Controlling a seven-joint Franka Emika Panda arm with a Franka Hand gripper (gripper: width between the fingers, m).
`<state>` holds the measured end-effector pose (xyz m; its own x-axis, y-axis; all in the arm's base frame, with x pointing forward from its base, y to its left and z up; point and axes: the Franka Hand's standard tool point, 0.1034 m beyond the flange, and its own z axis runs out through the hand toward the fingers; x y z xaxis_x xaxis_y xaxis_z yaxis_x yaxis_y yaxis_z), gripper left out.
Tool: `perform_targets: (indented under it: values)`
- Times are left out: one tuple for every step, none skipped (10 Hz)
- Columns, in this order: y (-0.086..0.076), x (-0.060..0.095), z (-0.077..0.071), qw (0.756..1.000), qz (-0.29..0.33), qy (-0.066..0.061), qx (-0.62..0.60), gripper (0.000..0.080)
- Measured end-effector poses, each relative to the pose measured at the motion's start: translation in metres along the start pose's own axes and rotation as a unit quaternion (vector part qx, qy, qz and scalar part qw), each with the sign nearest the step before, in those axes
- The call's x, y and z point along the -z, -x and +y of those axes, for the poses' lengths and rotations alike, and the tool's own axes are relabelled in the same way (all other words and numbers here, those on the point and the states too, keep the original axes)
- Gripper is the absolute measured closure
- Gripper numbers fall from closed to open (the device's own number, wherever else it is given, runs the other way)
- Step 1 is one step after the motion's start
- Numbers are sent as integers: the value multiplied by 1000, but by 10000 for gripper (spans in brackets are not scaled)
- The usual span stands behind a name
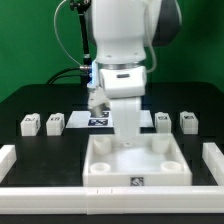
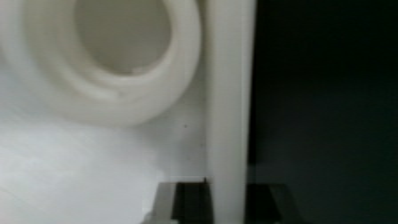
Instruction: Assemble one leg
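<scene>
Four small white legs with tags stand on the black table: two at the exterior view's left (image 1: 30,124) (image 1: 55,123) and two at its right (image 1: 163,121) (image 1: 188,122). None is held. My gripper (image 1: 128,134) is low over the far side of the large white square tray piece (image 1: 137,168). In the wrist view my gripper (image 2: 230,190) straddles the tray piece's upright wall (image 2: 231,100), one dark finger (image 2: 187,205) on each side with no gap showing. A round corner socket (image 2: 125,50) lies beside the wall.
The marker board (image 1: 98,121) lies behind the tray piece, under the arm. White rails stand at the exterior view's left (image 1: 6,160), at its right (image 1: 213,160) and along the front (image 1: 60,200). Black table (image 2: 329,100) shows beyond the wall.
</scene>
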<state>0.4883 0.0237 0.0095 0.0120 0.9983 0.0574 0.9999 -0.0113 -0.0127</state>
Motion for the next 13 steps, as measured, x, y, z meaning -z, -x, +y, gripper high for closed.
perform_targets:
  values:
    - [-8, 0, 9, 1000, 2, 6, 1, 736]
    - [-15, -1, 13, 1000, 3, 6, -1, 736]
    - [-20, -2, 13, 1000, 3, 3, -4, 736]
    - [-25, -2, 14, 1000, 3, 2, -4, 736]
    - [-30, -3, 14, 1000, 3, 2, -1, 736]
    - [-36, -3, 14, 1000, 2, 1, 6, 736]
    - [-36, -3, 14, 1000, 2, 1, 12, 736]
    - [-35, -3, 13, 1000, 2, 2, 12, 735]
    - [-35, -3, 13, 1000, 2, 2, 10, 735]
    - [-34, -3, 13, 1000, 2, 2, 10, 728]
    - [-34, -4, 13, 1000, 2, 1, 9, 728]
    - [-34, -4, 13, 1000, 2, 1, 9, 557]
    - [-34, -4, 13, 1000, 2, 1, 9, 375]
